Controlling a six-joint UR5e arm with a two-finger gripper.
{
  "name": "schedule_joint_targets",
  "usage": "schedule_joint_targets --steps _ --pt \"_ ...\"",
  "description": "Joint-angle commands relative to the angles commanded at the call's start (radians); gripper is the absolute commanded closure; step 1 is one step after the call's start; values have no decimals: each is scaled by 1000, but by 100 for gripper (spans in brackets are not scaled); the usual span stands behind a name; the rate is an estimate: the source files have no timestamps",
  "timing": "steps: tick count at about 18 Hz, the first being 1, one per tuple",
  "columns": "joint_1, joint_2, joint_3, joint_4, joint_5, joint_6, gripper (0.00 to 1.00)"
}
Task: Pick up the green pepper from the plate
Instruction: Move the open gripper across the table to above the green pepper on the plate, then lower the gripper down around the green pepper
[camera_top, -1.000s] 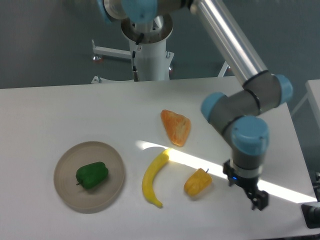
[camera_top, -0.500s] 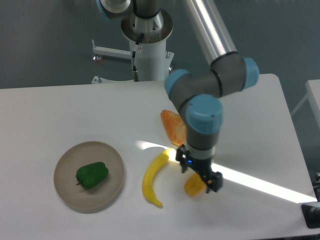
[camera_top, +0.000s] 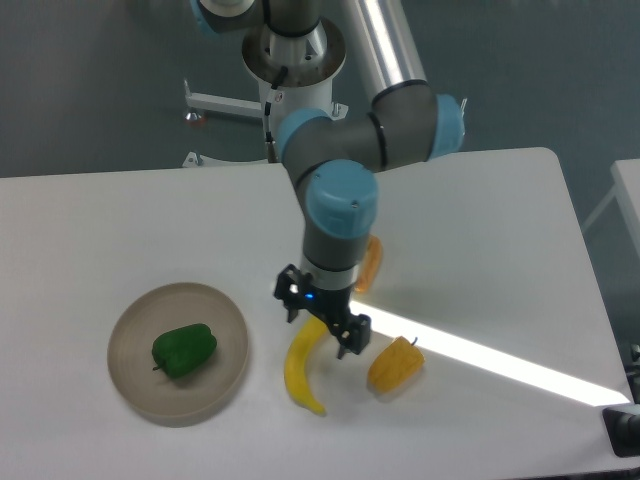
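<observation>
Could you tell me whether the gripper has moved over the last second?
Yes. The gripper has swept left across the table, from beyond the small yellow-orange pepper to above the banana, closing in on the plate holding the green pepper.

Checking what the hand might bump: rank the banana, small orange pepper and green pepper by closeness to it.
1. Banana, right under the hand.
2. Small orange pepper, to its right.
3. Green pepper, far left on the plate.
</observation>
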Motion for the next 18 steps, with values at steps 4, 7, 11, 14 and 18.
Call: schedule_joint_targets --steps 4,7,11,14,18 --pt "-46 0 -55 106 -3 -121 0" --pt "-69 0 -86 128 -5 -152 0" --pt "-87 0 -107 132 -38 -193 0" --pt "-103 3 -124 134 -48 -193 0" --pt "-141 11 -138 140 -48 -192 0"
